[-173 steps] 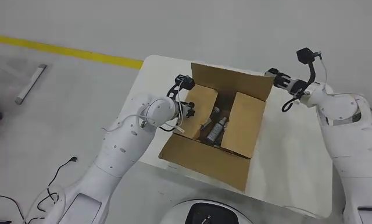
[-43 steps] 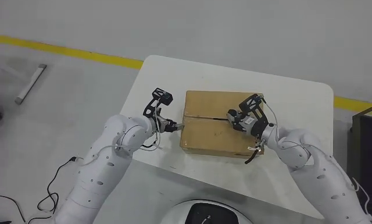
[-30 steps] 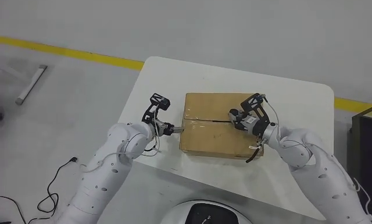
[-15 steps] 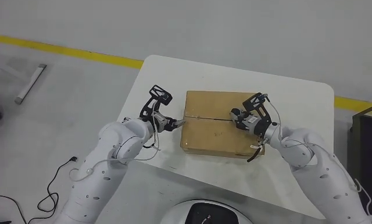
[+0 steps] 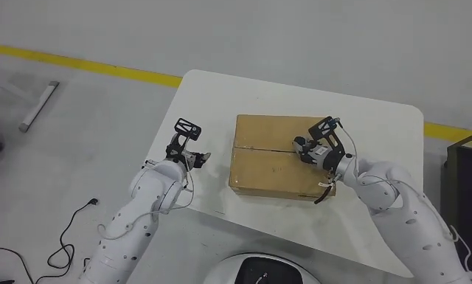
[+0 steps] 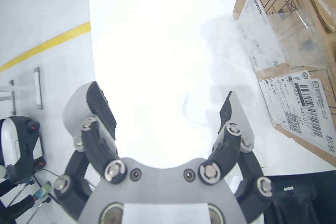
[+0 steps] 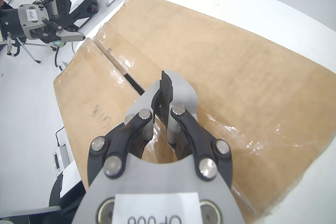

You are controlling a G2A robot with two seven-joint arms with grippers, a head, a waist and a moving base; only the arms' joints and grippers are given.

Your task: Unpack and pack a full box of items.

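Note:
The brown cardboard box [image 5: 273, 158] lies on the white table [image 5: 369, 122] with both top flaps folded down and meeting at a seam. My right gripper [image 5: 301, 147] is shut, its fingers pressed together over the box top [image 7: 210, 64] near the right end of the seam; the right gripper [image 7: 164, 86] holds nothing. My left gripper [image 5: 196, 157] hovers over bare table a short way left of the box, apart from it. In the left wrist view the left gripper [image 6: 162, 101] is open and empty, with the labelled box side [image 6: 288, 46] off to one side.
Free table surface lies left of the box [image 6: 157, 25] and to its right and back. The table's near edge is set off from the box front by a strip of bare table. A yellow line [image 5: 88, 65] crosses the floor beyond the table.
The box flaps, open at first, are now folded shut. Over the last second my left gripper drew back leftward from the box's left side. The right gripper stayed on the box top.

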